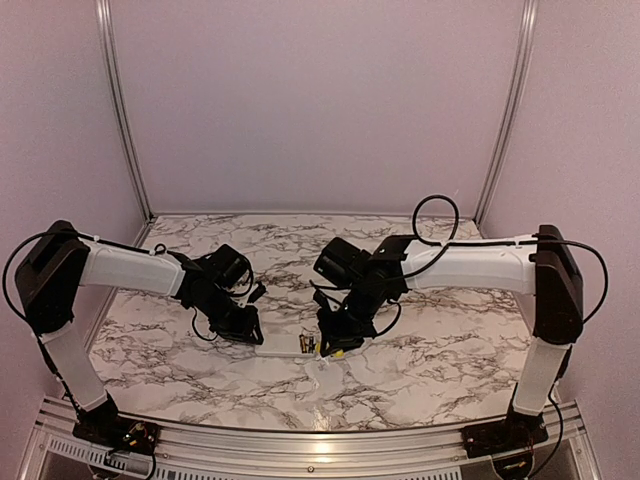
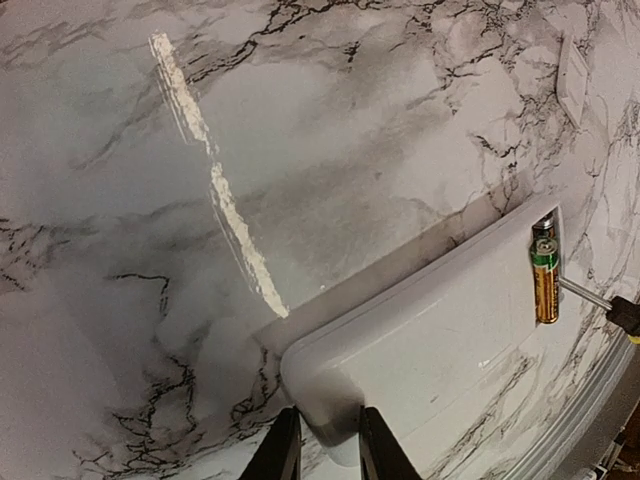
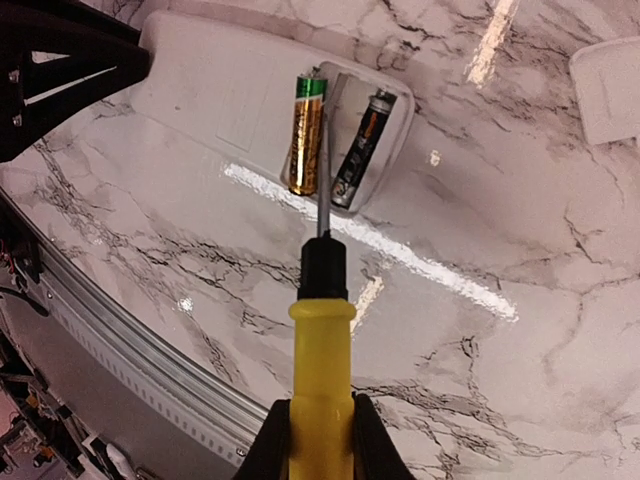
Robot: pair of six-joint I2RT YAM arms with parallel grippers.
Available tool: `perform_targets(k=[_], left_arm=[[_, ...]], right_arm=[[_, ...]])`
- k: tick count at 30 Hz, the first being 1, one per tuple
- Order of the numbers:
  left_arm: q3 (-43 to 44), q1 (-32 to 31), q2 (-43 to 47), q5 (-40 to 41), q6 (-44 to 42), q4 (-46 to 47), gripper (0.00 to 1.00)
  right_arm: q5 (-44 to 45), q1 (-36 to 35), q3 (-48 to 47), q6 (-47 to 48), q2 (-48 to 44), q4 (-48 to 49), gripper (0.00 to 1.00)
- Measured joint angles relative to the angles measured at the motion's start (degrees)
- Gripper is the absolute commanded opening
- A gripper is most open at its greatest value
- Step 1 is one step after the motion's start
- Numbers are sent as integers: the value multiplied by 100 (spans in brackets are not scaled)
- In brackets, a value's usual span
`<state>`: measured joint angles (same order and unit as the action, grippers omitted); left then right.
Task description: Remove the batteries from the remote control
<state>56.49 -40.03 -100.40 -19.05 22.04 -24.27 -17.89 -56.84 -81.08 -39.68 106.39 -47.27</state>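
The white remote control (image 2: pixel 440 330) lies flat on the marble table, also in the right wrist view (image 3: pixel 215 95) and the top view (image 1: pixel 282 349). Its open recess holds two batteries: a coppery-gold one (image 3: pixel 306 135) with a green end, also in the left wrist view (image 2: pixel 545 282), and a dark one (image 3: pixel 362 150) lying tilted. My left gripper (image 2: pixel 322 445) is shut on the remote's plain end. My right gripper (image 3: pixel 320 435) is shut on the yellow-handled screwdriver (image 3: pixel 322 360); its metal shaft (image 3: pixel 324 160) reaches into the recess between the two batteries.
The small white cover piece (image 3: pixel 608 88) lies on the table beyond the remote, also in the left wrist view (image 2: pixel 572 78). The table's metal front rail (image 3: pixel 130 340) runs close in front of the remote. Pale lavender walls enclose the table (image 1: pixel 420 370) at back and sides.
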Motion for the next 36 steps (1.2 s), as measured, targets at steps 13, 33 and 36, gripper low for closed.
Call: perform_targets(k=[13, 33, 36], left_arm=[[-2, 2, 76, 92, -24, -157, 22], [173, -35, 186, 212, 238, -516, 28], [173, -44, 186, 212, 260, -516, 28]], right_arm=[[52, -52, -516, -74, 107, -435, 0], [15, -280, -1563, -22, 826, -1080, 0], [20, -291, -1563, -9, 826, -1128, 0]])
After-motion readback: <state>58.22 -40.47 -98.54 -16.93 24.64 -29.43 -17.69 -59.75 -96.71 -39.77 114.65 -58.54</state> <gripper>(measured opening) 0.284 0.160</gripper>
